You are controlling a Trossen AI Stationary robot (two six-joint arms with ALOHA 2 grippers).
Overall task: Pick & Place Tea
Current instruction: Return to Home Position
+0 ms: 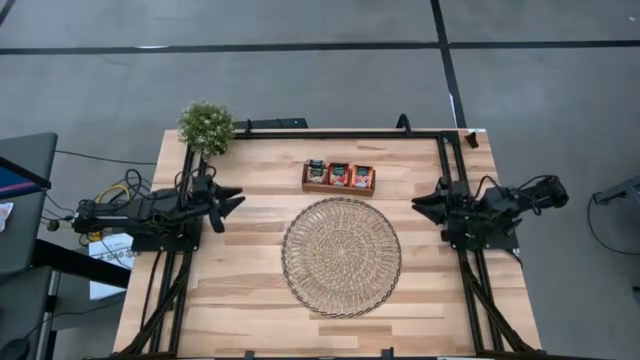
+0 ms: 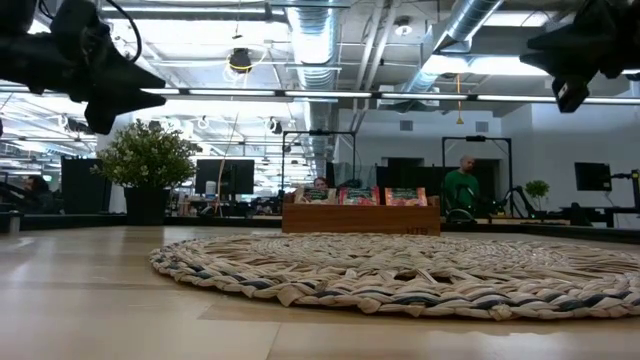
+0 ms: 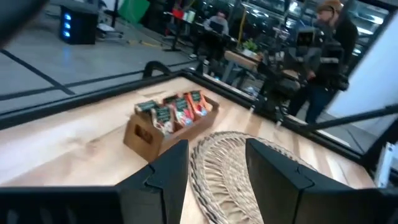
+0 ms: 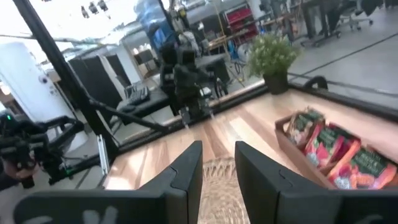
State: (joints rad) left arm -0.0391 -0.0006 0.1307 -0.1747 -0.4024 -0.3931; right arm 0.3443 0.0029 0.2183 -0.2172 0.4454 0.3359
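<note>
Honestly, print on the tea sachets (image 1: 339,174) is unreadable.

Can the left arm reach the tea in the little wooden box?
Probably yes: only bare table lies between the open left gripper and the tea; the straw mat sits aside.

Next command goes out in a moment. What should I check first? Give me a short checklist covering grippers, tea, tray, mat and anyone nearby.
1. Left gripper is empty with its fingers apart, pulled back at the table's left side: ok.
2. Right gripper is empty with its fingers apart, pulled back at the table's right side: ok.
3. Tea sachets stand in all three sections of the wooden tray: ok.
4. No sachet shows on the straw mat: ok.
5. Person is in the room beyond the table, not reaching in: ok.
6. Arms exactly at home pose: cannot tell.
</note>
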